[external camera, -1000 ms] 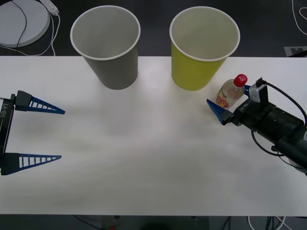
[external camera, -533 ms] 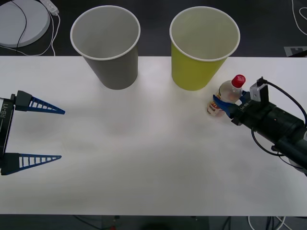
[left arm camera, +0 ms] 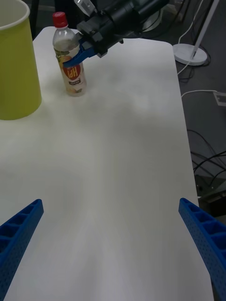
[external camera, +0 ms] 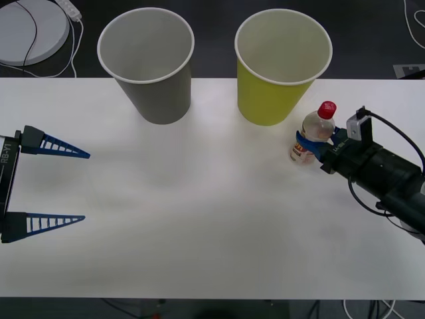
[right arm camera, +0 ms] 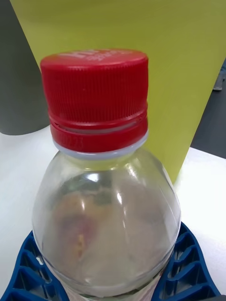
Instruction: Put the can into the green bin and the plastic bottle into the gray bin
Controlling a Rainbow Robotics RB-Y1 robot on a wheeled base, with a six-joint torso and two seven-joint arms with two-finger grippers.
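Right tool (external camera: 317, 141) now has its blue ribbed fingers (right arm camera: 188, 270) closed around the plastic bottle (external camera: 312, 133), one each side of the body across the label's upper part; a second ago those fingers stood apart, with the bottle between them and not yet pinched; half a second ago they had closed in and the bottle had tipped and slid a little toward the middle of the tabletop (external camera: 212, 219). Since then the bottle has barely moved; it stands nearly upright, red cap up, and its base looks to rest on the tabletop, just beside the green bin (external camera: 281, 66) on that bin's right and front.

So the grasp seems made, and the lift is the step in hand; I judge the task at its early part, since the bottle is in neither bin and no can is to be seen on the tabletop. The gray bin (external camera: 147, 63) stands well apart, beyond the green bin on the robot's left, so the carry must pass over or in front of the green bin without knocking it; the smooth, light bottle, held only around its body, could slip or swing.

Left tool (external camera: 63, 183) waits wide open at the tabletop's left edge, holding nothing.
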